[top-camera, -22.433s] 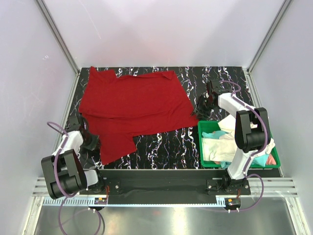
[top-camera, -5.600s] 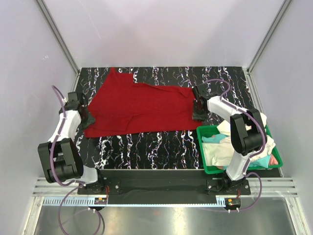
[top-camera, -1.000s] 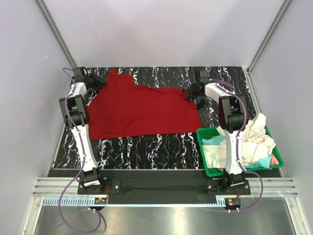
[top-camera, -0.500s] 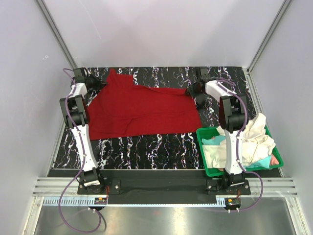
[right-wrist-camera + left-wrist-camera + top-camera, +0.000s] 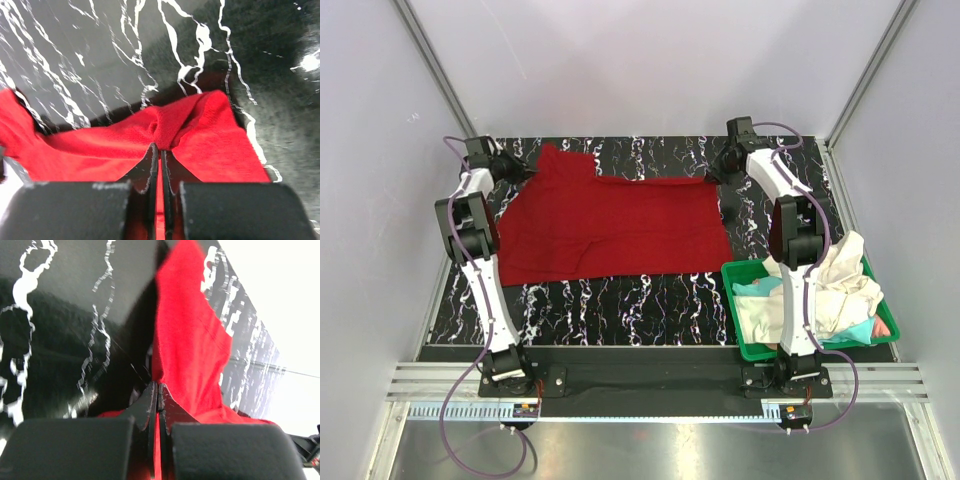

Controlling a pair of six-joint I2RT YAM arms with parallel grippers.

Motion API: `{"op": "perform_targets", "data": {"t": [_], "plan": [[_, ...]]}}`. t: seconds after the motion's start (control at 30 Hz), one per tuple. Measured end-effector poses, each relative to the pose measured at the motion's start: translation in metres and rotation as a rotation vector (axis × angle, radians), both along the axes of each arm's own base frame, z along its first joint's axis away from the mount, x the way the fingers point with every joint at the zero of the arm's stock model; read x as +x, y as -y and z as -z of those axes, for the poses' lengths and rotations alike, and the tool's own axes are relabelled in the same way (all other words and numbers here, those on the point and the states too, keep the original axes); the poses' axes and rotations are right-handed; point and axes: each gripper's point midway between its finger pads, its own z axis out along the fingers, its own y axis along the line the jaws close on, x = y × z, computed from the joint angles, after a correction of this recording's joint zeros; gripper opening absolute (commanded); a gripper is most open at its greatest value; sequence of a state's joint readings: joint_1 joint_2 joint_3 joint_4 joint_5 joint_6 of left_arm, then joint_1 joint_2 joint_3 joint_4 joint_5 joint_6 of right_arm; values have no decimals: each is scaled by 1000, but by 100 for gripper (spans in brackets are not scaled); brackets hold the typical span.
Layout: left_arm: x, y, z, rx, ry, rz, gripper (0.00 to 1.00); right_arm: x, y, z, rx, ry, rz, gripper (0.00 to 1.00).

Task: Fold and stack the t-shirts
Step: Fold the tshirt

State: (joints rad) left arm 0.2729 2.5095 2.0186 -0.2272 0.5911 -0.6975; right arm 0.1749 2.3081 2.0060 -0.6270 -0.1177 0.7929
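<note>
The deep red t-shirt (image 5: 610,225) is lying spread across the far half of the bench (image 5: 640,295), its far edge bunching upward at both ends. The left gripper (image 5: 520,168) is reaching to the far-left corner and is clenching a fold of that shirt's far-left edge (image 5: 190,340), jaws pressed together on the cloth. The right gripper (image 5: 718,172) is doing likewise near the far-right corner, nipping a gathered tuck of red fabric (image 5: 210,135). A green bin (image 5: 731,300) is sitting at the near-right corner, holding a cream-white shirt (image 5: 840,275), a teal one (image 5: 755,287) and a pinkish one (image 5: 883,328). The right arm is stretching over the bin's left side, hiding part of it.
</note>
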Motion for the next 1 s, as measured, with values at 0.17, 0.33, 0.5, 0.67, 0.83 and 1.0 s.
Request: {"op": "perform_targets", "data": {"t": [0.17,0.33,0.5,0.67,0.83,1.0], "plan": [[-13,-5,-35,29,40,2,0,-7,7,11,0,-27,-81,6],[-27,-9,-68,58,87,0,0,-13,16,26,-1,-71,-108,6],[-40,-14,-82,84,104,1,0,-14,18,25,14,-71,-122,6],[-47,-19,-81,95,95,0,0,-13,12,21,56,-66,-142,8],[-56,-27,-70,99,62,-16,0,-8,4,11,102,-46,-163,9],[-67,-33,-67,98,45,-28,0,-11,0,9,127,-58,-172,11]]}}
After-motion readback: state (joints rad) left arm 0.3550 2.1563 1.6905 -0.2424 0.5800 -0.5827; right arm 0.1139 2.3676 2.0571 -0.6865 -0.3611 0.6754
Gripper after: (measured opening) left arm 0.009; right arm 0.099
